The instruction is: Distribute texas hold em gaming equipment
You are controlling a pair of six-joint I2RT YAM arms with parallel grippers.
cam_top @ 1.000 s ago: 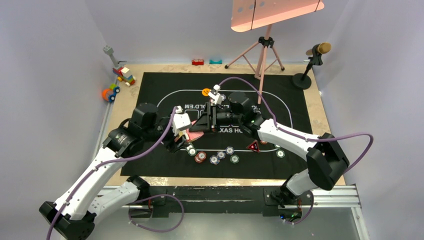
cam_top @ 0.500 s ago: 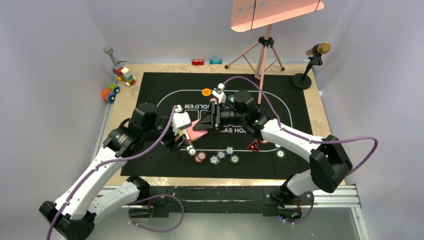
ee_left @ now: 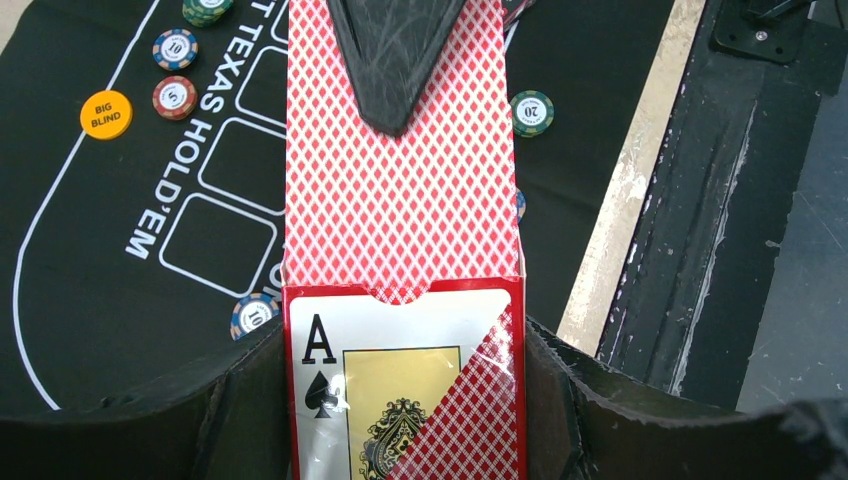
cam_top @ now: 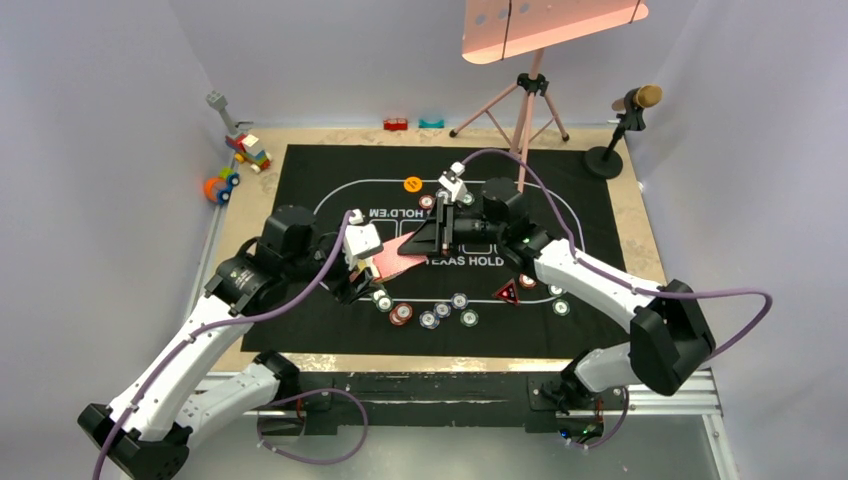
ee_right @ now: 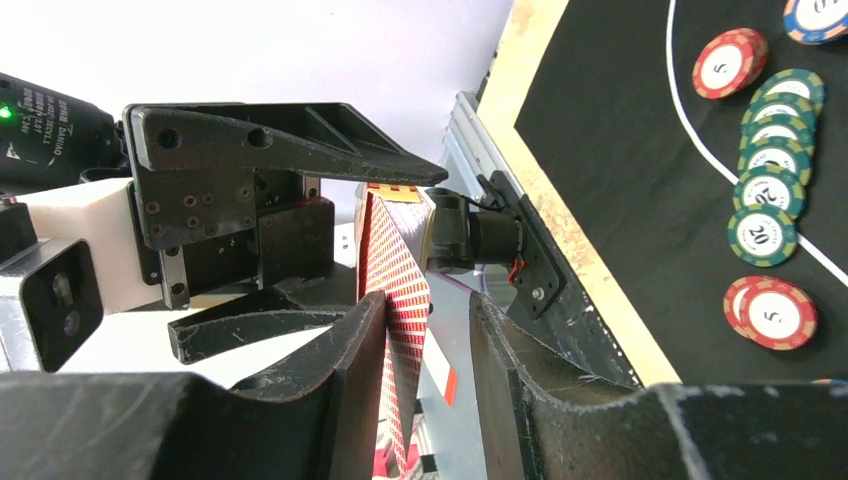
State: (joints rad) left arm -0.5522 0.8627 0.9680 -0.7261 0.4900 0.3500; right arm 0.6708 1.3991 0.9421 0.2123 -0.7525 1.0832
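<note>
My left gripper (cam_top: pixel 362 272) is shut on a red card box (ee_left: pixel 400 390) with an ace of spades on it. Pink-backed playing cards (ee_left: pixel 400 200) stick far out of the box's open end. My right gripper (cam_top: pixel 428 238) is still closing around their far end; one of its fingers (ee_left: pixel 390 60) lies on top of them. In the right wrist view the cards (ee_right: pixel 395 280) rest against one finger of that gripper (ee_right: pixel 428 330). Several poker chips (cam_top: pixel 428 319) lie in a row near the mat's front. A red triangular marker (cam_top: pixel 509 293) and an orange button (cam_top: pixel 412 184) lie on the mat.
The black printed mat (cam_top: pixel 330 330) covers the table's middle. Toy blocks (cam_top: pixel 245 150) stand at the back left. A pink tripod stand (cam_top: pixel 530 100) and a microphone (cam_top: pixel 630 110) stand at the back right. More chips (ee_right: pixel 775 150) lie under the right arm.
My right gripper has moved right and back, drawing the cards further out of the box. My left gripper has stayed in place, holding the box.
</note>
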